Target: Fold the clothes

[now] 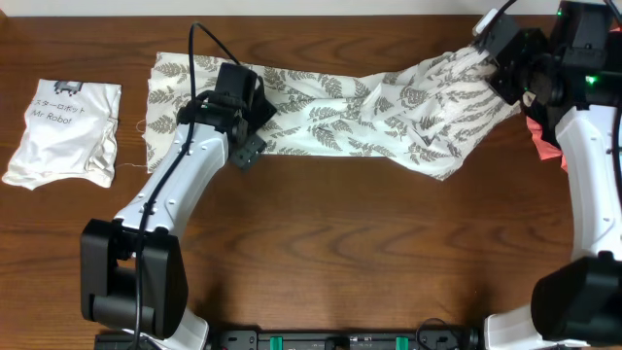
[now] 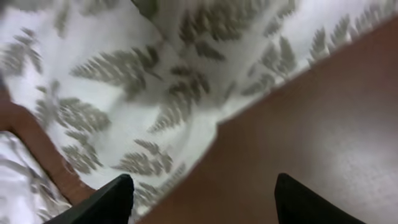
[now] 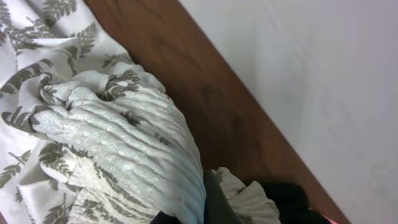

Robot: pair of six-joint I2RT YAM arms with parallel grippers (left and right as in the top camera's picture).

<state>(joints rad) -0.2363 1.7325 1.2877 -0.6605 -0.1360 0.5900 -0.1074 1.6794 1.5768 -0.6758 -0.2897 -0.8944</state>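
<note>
Bunched-up fern-print clothes [image 3: 124,143] are pinched tight in the right claw [image 1: 498,58] at the far right corner, with the rest spread leftward across the surface [image 1: 350,253]. Left claw [image 1: 249,152] is held open over the near edge, nothing gripped.

You'll see a folded white "Mr Robot" shirt [image 1: 63,131] at the wooden table's [image 1: 369,253] left end and a pink garment [image 1: 544,148] at its right edge

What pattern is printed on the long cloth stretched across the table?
The cloth shows grey fern leaves on white; clearest overhead.
</note>
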